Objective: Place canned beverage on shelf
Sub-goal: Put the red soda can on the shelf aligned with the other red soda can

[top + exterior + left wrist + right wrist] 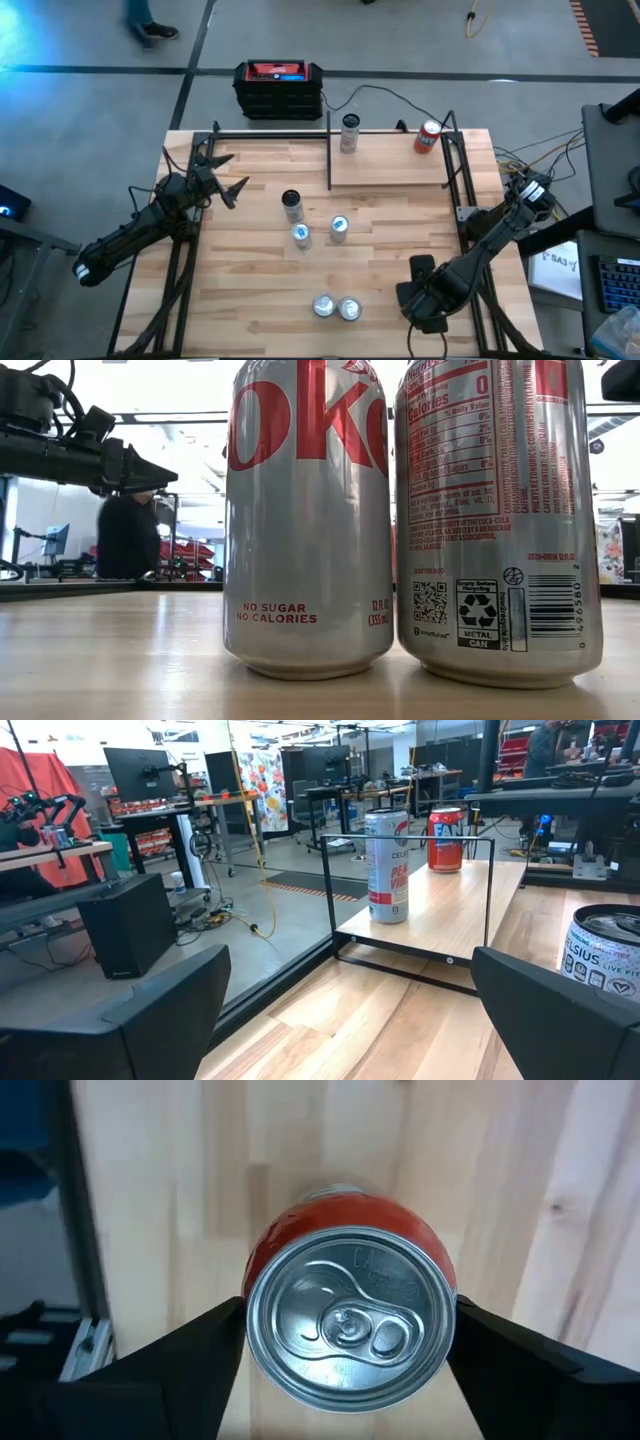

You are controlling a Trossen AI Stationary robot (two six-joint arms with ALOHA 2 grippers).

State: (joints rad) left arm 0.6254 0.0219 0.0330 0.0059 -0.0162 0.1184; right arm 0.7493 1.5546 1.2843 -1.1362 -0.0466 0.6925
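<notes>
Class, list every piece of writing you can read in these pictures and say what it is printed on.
"NO SUGAR NO CALORIES": left silver can, low view.
"METAL CAN", "Calories 0": right silver can.
"CELSIUS": tall can on the shelf.
"ELSIUS LIVE FIT": near can.
"FAN": red can on the shelf.
Ingredient lists: too small.

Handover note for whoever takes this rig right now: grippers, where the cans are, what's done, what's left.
Left gripper: open and empty, hanging over the table's left side.
Right gripper: down over an upright red can on the tabletop, front right. I can't tell if it's gripped.
Shelf: holds a white can at its left end and a second red can at its right end.
Tabletop: three cans mid-table and a pair at the front edge.
Done: two cans shelved.
Left: the red can under the right gripper, probably then the five loose ones.
</notes>
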